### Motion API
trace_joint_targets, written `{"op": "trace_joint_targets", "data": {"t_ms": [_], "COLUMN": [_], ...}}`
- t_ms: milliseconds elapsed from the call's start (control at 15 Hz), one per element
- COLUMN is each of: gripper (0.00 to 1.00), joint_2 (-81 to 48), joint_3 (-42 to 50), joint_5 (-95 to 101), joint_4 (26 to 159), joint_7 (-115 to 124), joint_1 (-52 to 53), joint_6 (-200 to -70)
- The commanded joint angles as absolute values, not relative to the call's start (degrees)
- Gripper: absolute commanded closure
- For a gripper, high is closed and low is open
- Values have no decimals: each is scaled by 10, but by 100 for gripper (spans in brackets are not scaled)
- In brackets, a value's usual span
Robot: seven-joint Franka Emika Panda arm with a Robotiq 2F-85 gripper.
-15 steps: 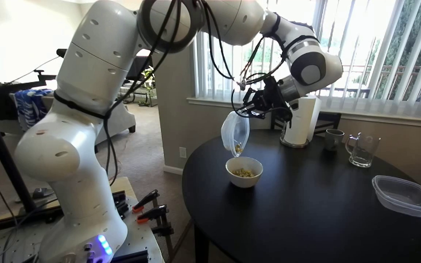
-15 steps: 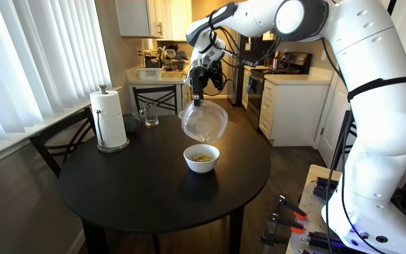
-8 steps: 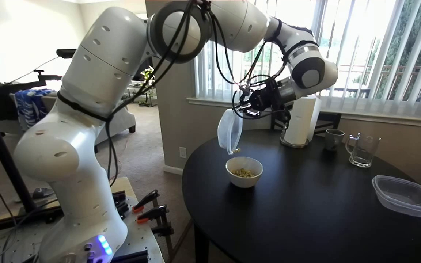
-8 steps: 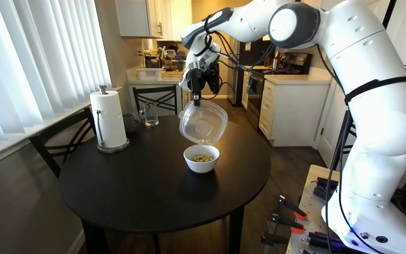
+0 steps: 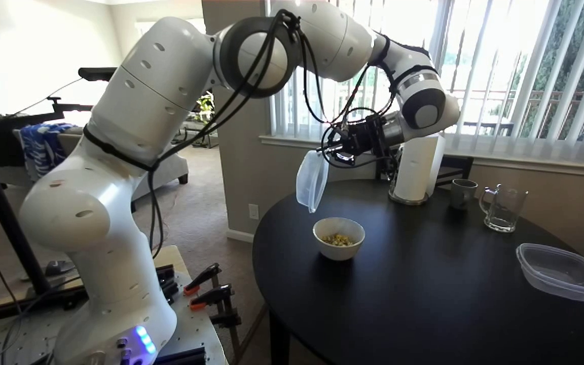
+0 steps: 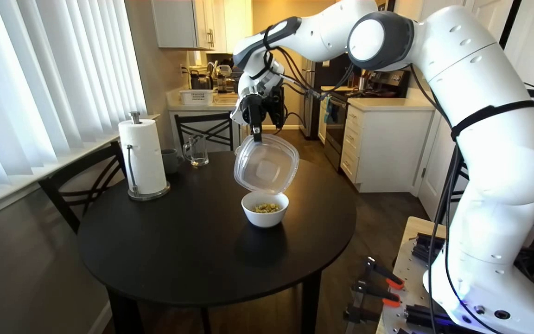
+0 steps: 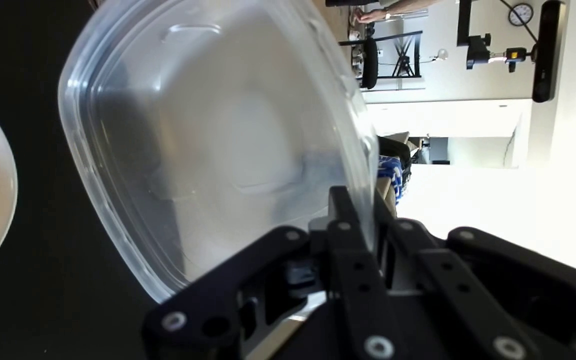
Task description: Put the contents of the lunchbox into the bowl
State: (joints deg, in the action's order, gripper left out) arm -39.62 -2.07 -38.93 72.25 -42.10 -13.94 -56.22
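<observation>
Dark table point(image 5: 424, 284); hand point(image 7: 362, 215) grips lunchbox point(image 7: 248, 135) rim, apart from bowl point(image 6: 265, 220)

White upright paper-towel roll point(image 6: 149, 157) on metal stand point(image 6: 149, 196), standing on round black table point(image 5: 424, 304) | rounded grey mug point(image 5: 462, 194) near the roll | clear glass mug point(image 5: 504, 210), handle toward grey mug | clear shallow plastic container point(image 5: 558, 271) near table's edge | white plastic basket point(image 6: 196, 97) on pale kitchen counter point(image 6: 220, 107) | white vertical blinds point(image 6: 63, 69) | round dark-rimmed clock point(image 7: 520, 14) on white wall point(image 7: 493, 82)
</observation>
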Motion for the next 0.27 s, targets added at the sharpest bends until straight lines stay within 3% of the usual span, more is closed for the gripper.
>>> {"op": "trace_joint_targets", "data": {"t_ms": [0, 200], "gripper": [94, 94], "joint_2": [-402, -402], "joint_3": [-26, -27], "joint_5": [-383, -386], "joint_4": [713, 715], "joint_7": [-434, -431], "joint_1": [-141, -139], "joint_6": [-546, -552]}}
